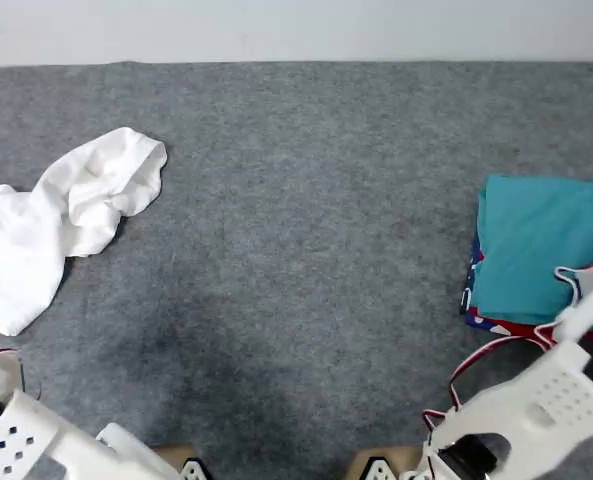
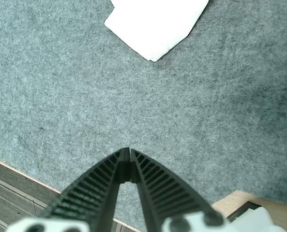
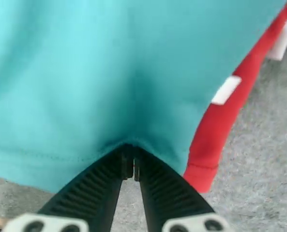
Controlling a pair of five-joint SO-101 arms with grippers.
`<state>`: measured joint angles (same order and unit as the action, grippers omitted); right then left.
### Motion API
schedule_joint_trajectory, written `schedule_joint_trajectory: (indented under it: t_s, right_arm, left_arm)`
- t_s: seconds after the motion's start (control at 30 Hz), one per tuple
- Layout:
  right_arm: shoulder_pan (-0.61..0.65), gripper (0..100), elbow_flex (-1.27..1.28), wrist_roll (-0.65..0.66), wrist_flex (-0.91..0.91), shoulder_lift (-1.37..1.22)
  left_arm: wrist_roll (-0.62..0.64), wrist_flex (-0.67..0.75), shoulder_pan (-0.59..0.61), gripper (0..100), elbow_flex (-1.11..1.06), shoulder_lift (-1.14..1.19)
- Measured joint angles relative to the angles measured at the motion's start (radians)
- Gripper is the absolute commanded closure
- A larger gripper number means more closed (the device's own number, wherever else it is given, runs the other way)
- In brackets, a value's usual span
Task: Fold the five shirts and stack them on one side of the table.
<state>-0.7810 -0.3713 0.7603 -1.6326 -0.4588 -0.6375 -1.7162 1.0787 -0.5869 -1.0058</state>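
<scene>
the left end effector [image 2: 129, 157] is clenched with nothing in it, its two ribbed jaws meeting at the tips, and it hangs over bare grey felt near the front edge of the table [image 1: 306, 250]. ahead of it and well apart lies the white shirt [image 2: 155, 24], one smooth corner pointing back toward the tips. from the high view the white shirt [image 1: 66, 215] is a loose, crumpled heap, not folded, spread out on the same side of the table as the left arm.

the right end effector [image 3: 128, 162] is closed at the hem of the teal shirt [image 3: 109, 72]. the cloth puckers into a small crease just where the tips meet, so it seems to be grasping that edge, though the pinch itself is hidden between the jaws. beyond the tips the teal shirt spreads flat. beside it, to one side of the tips, a red shirt [image 3: 220, 125] pokes out from underneath, touching the felt.

in the high view the teal shirt [image 1: 536, 245] is a folded rectangle on top of a stack, with the red shirt [image 1: 511, 328] and a blue patterned layer [image 1: 471, 280] peeking out at its near edge.
</scene>
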Motion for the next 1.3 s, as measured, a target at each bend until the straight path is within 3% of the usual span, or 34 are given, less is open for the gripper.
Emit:
schedule_joint_trajectory:
  t_s: [0.2,0.4,0.77,0.97,1.3]
  right_arm:
    - [0.008,99.0,-0.083,0.035,-0.098,0.072]
    - [0.14,99.0,-0.132,0.035,-0.106,0.221]
    - [0.316,99.0,-0.11,0.034,0.227,0.031]
    - [0.391,99.0,-0.109,-0.058,0.434,-0.043]
    - [0.413,99.0,-0.109,-0.071,0.589,-0.192]
  left_arm:
    - [0.0,0.0,0.0,99,0.0,0.0]
    - [0.0,0.0,0.0,99,0.0,0.0]
    - [0.0,0.0,0.0,99,0.0,0.0]
    - [0.0,0.0,0.0,99,0.0,0.0]
    - [0.0,0.0,0.0,99,0.0,0.0]
